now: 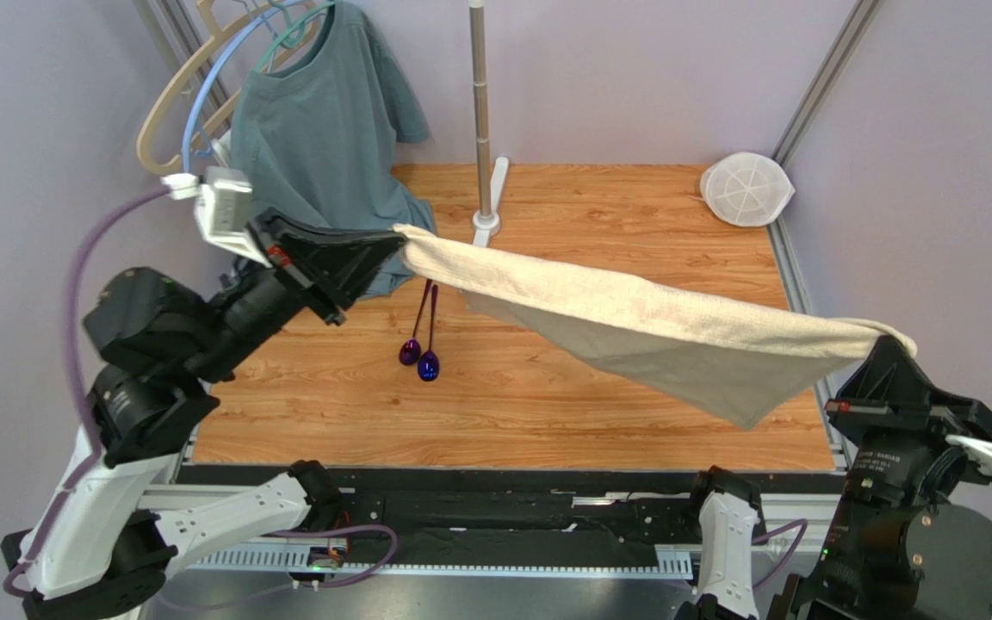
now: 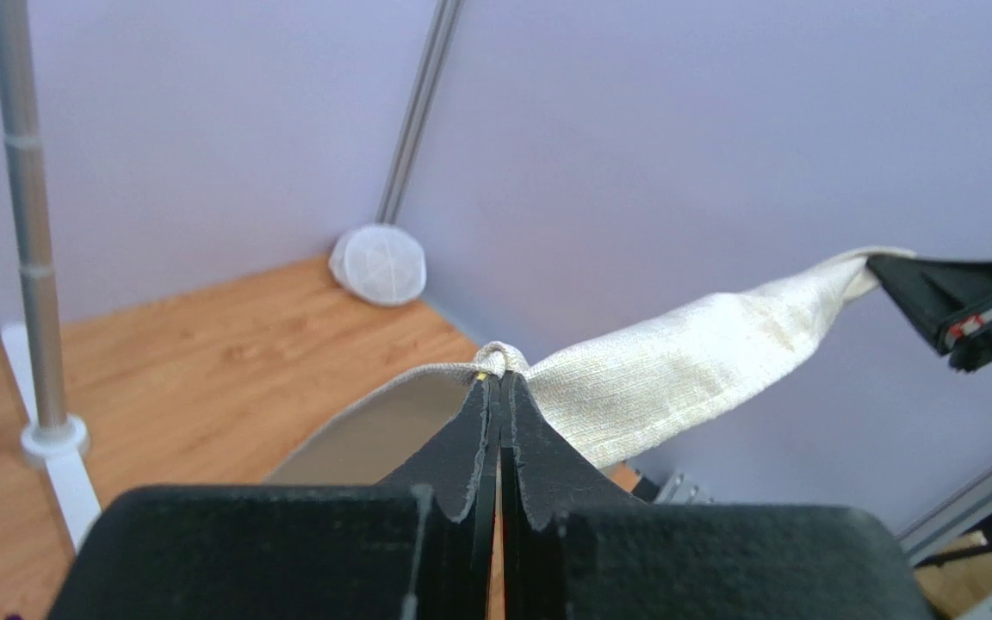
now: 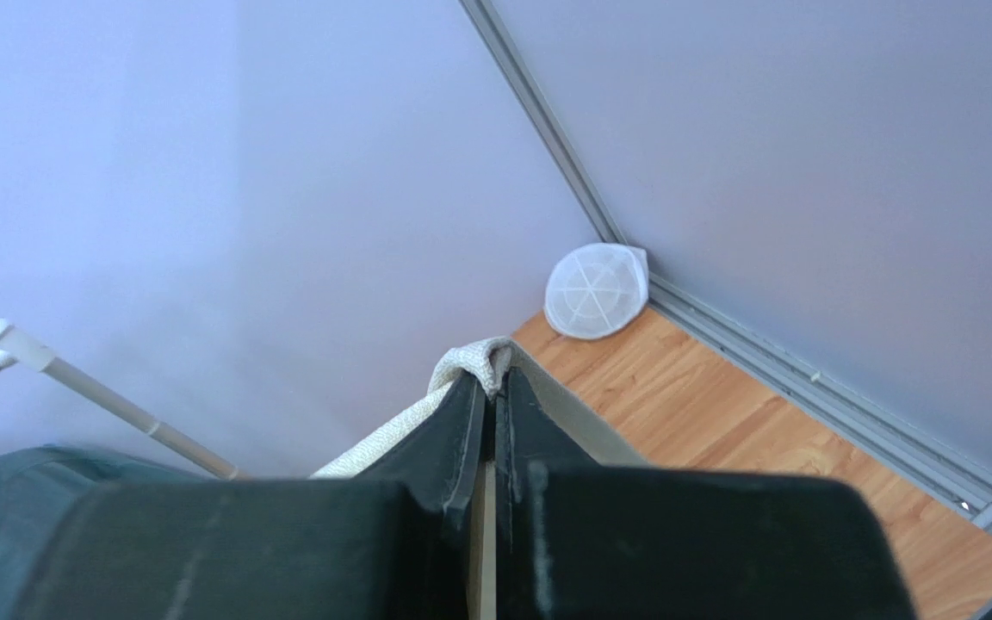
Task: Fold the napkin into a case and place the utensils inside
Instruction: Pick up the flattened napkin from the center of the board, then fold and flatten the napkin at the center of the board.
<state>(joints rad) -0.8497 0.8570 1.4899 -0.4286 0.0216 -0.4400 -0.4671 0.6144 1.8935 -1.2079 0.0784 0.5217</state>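
The beige-tan napkin (image 1: pixel 650 330) hangs in the air, stretched between both arms above the wooden table, its loose lower corner drooping at the right. My left gripper (image 1: pixel 398 237) is shut on the napkin's left corner (image 2: pixel 501 358), the jaws pinched flat on the cloth. Across the table my right gripper (image 1: pixel 879 339) is shut on the opposite corner (image 3: pixel 486 361). Two utensils (image 1: pixel 420 351), spoons with shiny purple bowls and thin dark handles, lie side by side on the table under the napkin's left end. No folded case is in view.
A grey-green T-shirt (image 1: pixel 320 123) hangs on hangers at the back left. A metal pole on a white base (image 1: pixel 482 129) stands at the back centre. A white round mesh disc (image 1: pixel 745 189) leans in the back right corner. Walls enclose the wooden table (image 1: pixel 566 401).
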